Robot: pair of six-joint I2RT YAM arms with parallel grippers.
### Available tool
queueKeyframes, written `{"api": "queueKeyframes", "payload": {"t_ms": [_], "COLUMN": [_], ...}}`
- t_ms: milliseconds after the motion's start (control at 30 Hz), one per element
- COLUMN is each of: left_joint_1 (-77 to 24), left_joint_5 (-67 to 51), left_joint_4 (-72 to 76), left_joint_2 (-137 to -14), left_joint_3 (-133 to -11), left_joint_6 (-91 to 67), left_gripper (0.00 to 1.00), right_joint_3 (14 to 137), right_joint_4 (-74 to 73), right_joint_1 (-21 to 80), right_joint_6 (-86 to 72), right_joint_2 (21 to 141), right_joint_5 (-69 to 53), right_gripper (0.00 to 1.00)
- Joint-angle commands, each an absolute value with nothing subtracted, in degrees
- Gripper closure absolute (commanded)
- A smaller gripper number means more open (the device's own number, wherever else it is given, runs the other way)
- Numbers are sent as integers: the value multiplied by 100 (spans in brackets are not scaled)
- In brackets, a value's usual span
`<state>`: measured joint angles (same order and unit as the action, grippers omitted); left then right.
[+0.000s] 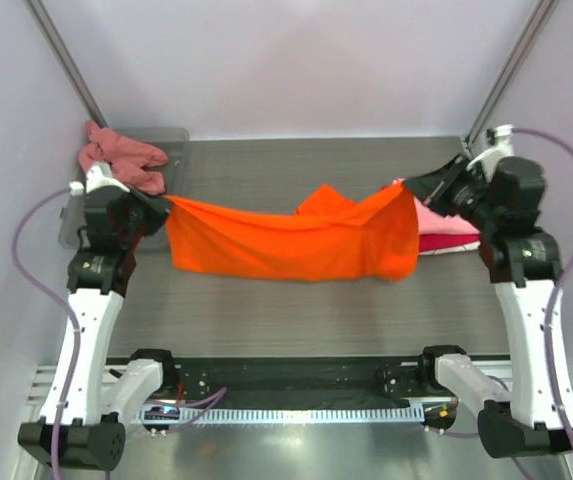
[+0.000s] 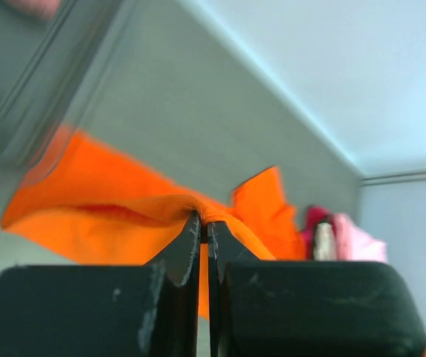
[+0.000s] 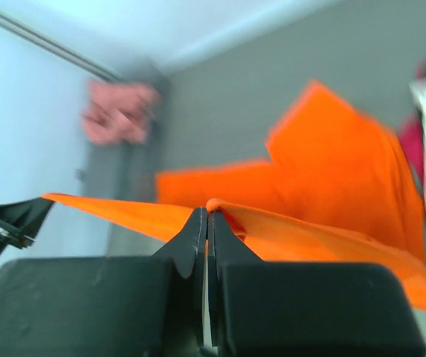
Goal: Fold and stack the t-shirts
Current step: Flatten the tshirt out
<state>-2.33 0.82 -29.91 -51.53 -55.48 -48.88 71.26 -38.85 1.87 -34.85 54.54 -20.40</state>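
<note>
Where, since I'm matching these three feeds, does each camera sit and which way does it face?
Top external: above and behind the arm bases, looking down on the grey table; both arms show, left gripper and right gripper stretching the bright orange cloth t-shirt.
Left wrist: on the left arm, facing right toward the light pink t-shirt; own black fingers pinch orange cloth.
Right wrist: on the right arm, facing left toward the crumpled salmon-pink t-shirt; own fingers pinch orange cloth.
Shared: every view shows the orange t-shirt.
</note>
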Motion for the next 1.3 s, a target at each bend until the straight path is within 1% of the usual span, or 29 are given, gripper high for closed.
{"api": "queueKeyframes", "payload": {"t_ms": [0, 133, 267, 433, 567, 633, 800, 900, 967, 1033, 1067, 1100, 1200, 1233, 1267], "left_joint_1": [-202, -211, -211, -211, -211, -211, -211, -202, -211, -211, -211, -211, -193, -202, -193], "left_joint_5": [-324, -702, -843, -871, -467, -343, -351, -579, -807, -1036, -1263, -1492, -1739, -1740, -1723], "left_joint_4": [-2830, -2795, -2935, -3216, -3401, -3384, -2814, -2051, -1751, -1223, -1022, -611, -938, -1054, -1185], "left_joint_2": [-4826, -4317, -3833, -3841, -4209, -4604, -5597, -6414, -7097, -7583, -8029, -8242, -9226, -9498, -9718], "left_joint_3": [-6799, -7426, -7979, -8717, -8702, -8535, -7737, -7620, -7725, -8067, -8242, -8644, -9918, -10923, -11351], "left_joint_6": [-4351, -4166, -4184, -4228, -4245, -4342, -4438, -4614, -4736, -4790, -4799, -4895, -4826, -4738, -4650], "left_gripper": [100, 100, 100, 100, 100, 100, 100, 100, 100, 100, 100, 100, 100, 100, 100], "right_joint_3": [8769, 9806, 10265, 11037, 11206, 10944, 10170, 9704, 9685, 10140, 10377, 10937, 12107, 13025, 13478], "right_joint_4": [-3339, -3244, -2910, -2874, -2909, -2883, -2515, -1682, -1275, -1152, -1160, -1169, -1589, -1948, -2099], "right_joint_1": [185, 185, 185, 176, 185, 184, 176, 185, 185, 185, 185, 185, 185, 185, 176], "right_joint_6": [-3341, -3191, -3252, -3296, -3331, -3375, -3498, -3638, -3735, -3823, -3841, -3876, -3815, -3736, -3727], "right_joint_2": [5019, 4782, 4448, 4368, 4719, 4912, 6124, 6836, 7240, 7908, 8136, 8582, 9252, 9707, 9964], "right_joint_5": [-2197, -2495, -2698, -2611, -2365, -2268, -2127, -2478, -2557, -2619, -2619, -2628, -2566, -2497, -2505], "right_gripper": [99, 99, 99, 99, 99, 99, 99, 99, 99, 99, 99, 99, 99, 99, 99]}}
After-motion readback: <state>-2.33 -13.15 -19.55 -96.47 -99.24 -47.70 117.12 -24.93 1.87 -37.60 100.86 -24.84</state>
